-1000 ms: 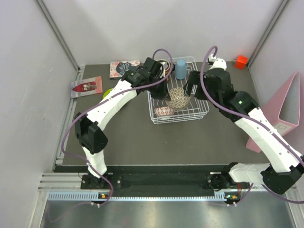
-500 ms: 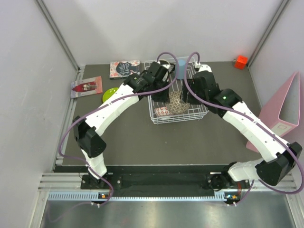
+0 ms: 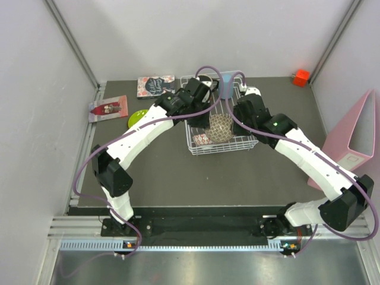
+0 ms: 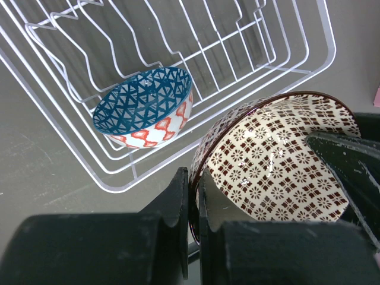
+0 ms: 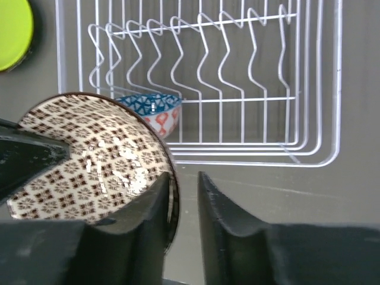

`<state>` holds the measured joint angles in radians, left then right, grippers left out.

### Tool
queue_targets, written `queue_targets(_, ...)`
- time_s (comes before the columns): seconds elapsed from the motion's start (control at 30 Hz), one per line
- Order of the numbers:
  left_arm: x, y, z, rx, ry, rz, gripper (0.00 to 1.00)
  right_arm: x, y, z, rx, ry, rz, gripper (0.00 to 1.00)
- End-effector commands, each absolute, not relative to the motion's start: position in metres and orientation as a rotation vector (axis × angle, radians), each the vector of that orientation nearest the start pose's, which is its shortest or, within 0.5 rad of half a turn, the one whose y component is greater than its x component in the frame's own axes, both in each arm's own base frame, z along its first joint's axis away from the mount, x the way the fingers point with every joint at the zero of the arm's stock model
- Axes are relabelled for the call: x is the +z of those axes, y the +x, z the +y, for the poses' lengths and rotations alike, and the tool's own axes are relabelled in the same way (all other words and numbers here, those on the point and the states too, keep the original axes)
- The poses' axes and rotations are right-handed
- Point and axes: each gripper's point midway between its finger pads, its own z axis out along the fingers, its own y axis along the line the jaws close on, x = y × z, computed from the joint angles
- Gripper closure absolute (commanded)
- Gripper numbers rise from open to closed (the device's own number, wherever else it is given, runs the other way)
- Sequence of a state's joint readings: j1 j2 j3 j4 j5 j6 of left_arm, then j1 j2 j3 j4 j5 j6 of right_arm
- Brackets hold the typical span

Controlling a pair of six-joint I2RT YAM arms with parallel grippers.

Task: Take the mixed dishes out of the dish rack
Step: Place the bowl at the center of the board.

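dark grey matte bench [image 3: 178, 178] boxed in by plain pale walls: back wall [image 3: 202, 35], left wall [image 3: 35, 119], right wall [image 3: 356, 65]. silver metal struts [image 3: 71, 41] run up the two back corners. at the bottom of the frame there's a ribbed aluminium rail [image 3: 77, 224], then a shiny steel sheet [image 3: 196, 267]. light is soft and even, no hard shadows.

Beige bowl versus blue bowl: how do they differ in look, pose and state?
The beige bowl carries a brown floral grid on cream; the blue bowl has blue triangles inside, red-and-white outside. The beige bowl is tipped on edge, its rim pinched by the left gripper; the blue bowl rests on its side in the rack, untouched. Both are round patterned bowls.
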<state>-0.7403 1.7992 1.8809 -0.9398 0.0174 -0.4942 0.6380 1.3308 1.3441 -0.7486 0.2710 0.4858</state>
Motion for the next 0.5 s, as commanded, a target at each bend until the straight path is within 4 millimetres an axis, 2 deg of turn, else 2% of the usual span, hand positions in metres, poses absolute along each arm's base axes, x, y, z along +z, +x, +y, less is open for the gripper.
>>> queue_targets(0.0, 0.283, 0.317, -0.326, -0.66, 0.314, 2.368, 1.0, 0.246, 0.314, 0.187, 0.276, -0.018, 2.248, 0.83)
queue_targets(0.07, 0.283, 0.317, -0.326, -0.663, 0.316, 2.368, 1.0, 0.245, 0.314, 0.189, 0.288, -0.022, 2.247, 0.85)
queue_targets(0.13, 0.282, 0.315, -0.326, -0.665, 0.317, 2.372, 1.0, 0.245, 0.314, 0.189, 0.297, -0.02, 2.243, 1.0)
queue_targets(0.27, 0.284, 0.314, -0.328, -0.678, 0.342, 2.365, 0.98, 0.259, 0.314, 0.185, 0.32, 0.018, 2.184, 1.0)
queue_targets(0.3, 0.285, 0.314, -0.328, -0.677, 0.347, 2.365, 0.84, 0.268, 0.313, 0.182, 0.326, 0.034, 2.154, 1.0)
queue_targets(0.33, 0.286, 0.315, -0.327, -0.67, 0.346, 2.362, 0.54, 0.276, 0.313, 0.179, 0.323, 0.047, 2.133, 1.0)
queue_targets(0.37, 0.288, 0.316, -0.325, -0.655, 0.347, 2.359, 0.42, 0.281, 0.315, 0.174, 0.302, 0.063, 2.117, 1.0)
queue_targets(0.4, 0.299, 0.321, -0.323, -0.633, 0.338, 2.329, 0.34, 0.289, 0.314, 0.17, 0.293, 0.07, 2.1, 1.0)
queue_targets(0.47, 0.31, 0.327, -0.312, -0.568, 0.313, 2.307, 0.01, 0.306, 0.316, 0.154, 0.235, 0.1, 2.068, 1.0)
